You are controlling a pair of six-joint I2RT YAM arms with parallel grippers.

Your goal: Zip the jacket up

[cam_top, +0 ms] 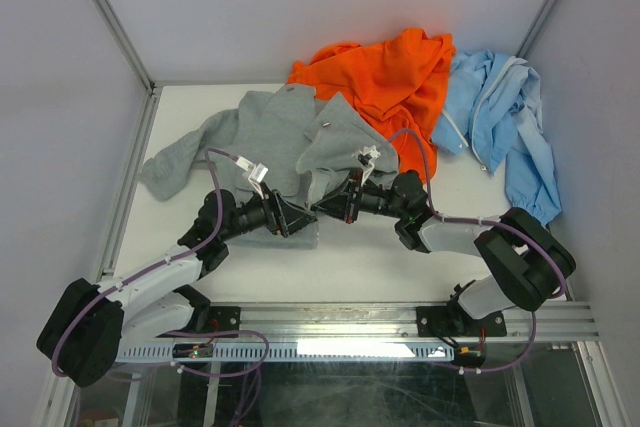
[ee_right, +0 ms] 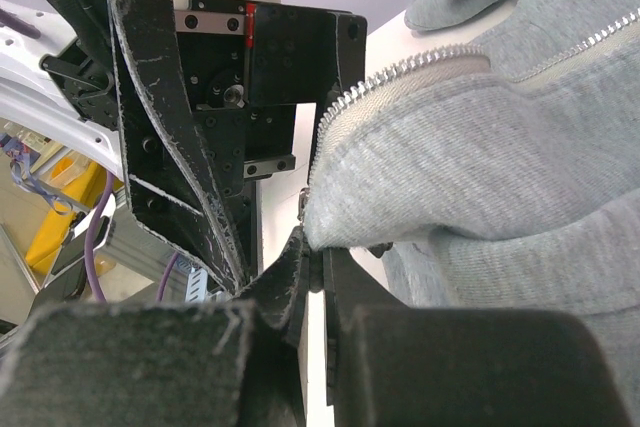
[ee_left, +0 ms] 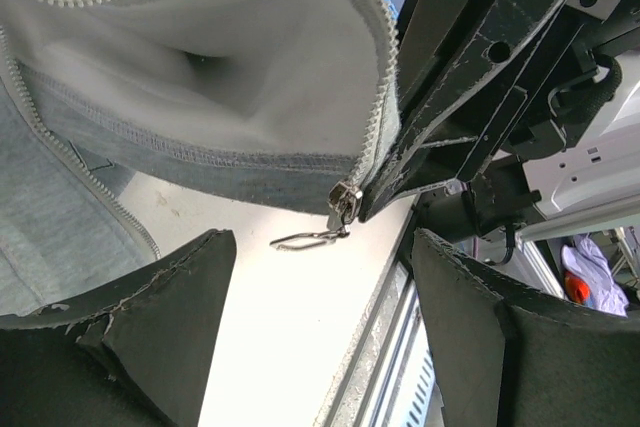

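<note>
Jacket (cam_top: 270,132), grey fleece, is pinched at its zipper edge by our right tool (ee_right: 318,269), whose fingers stand narrow on the cloth just beside the metal slider (ee_left: 345,199). Our left tool (ee_left: 320,247) faces it, spread wide and gripping nothing, and the pull tab (ee_left: 308,240) dangles in the gap ahead of it. Above the slider the zipper teeth lie parted. Farther out we see the garment crumpled on the white tabletop (cam_top: 370,257), its far side touching an orange garment (cam_top: 390,77). A light blue jacket (cam_top: 500,117) lies to the right.

Bare surface (cam_top: 360,267) lies near; the jacket (cam_top: 270,127), orange garment (cam_top: 390,77) and blue jacket (cam_top: 500,117) crowd the far side.
</note>
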